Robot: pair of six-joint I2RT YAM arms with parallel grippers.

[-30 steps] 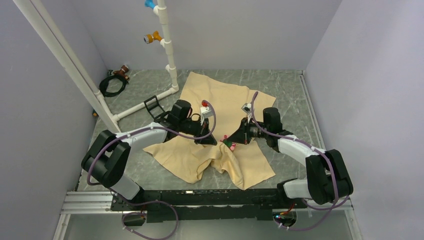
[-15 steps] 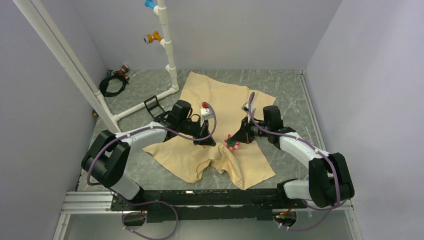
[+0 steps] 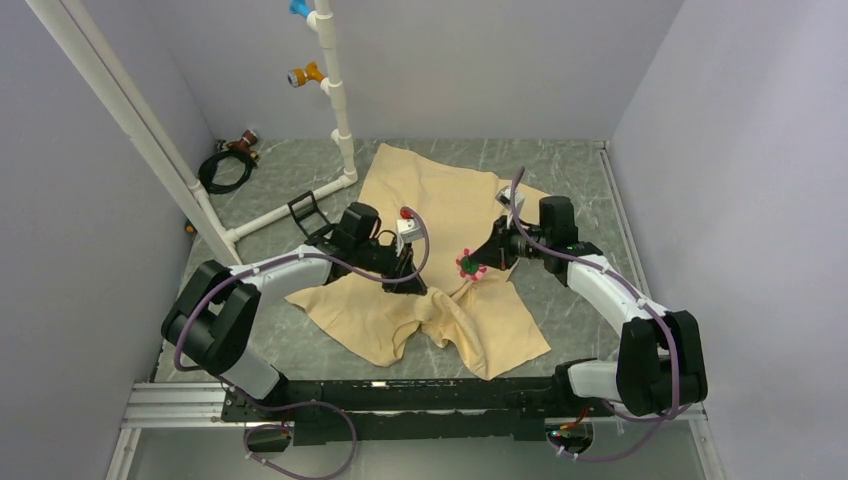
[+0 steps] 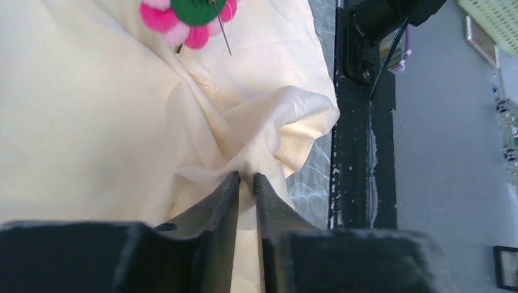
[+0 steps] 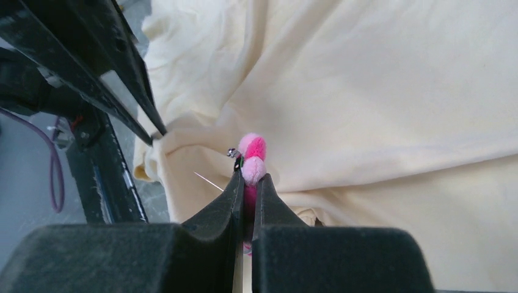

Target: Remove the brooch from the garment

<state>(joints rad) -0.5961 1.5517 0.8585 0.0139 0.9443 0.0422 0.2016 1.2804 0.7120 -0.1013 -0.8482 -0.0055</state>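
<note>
The right pincer [image 5: 247,178] is shut tight on the brooch [image 5: 252,154]. It grips the brooch by its edge, and pink petals poke out past the tips. The thin pin sticks out bare, pointing toward the left pincer [image 4: 246,178], so the brooch looks free of the shirt [image 3: 440,195]. The left pincer is near and is opening at a fold of the shirt, low down. The right arm has the brooch. There is open room above and to the right over the bench [image 3: 585,200]. The sharp pin should stay away from the left pincer.

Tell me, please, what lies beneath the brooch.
Beneath the brooch, clamped in the right gripper, lies only the garment; its pin shows bare. The table under that cloth is covered.
</note>
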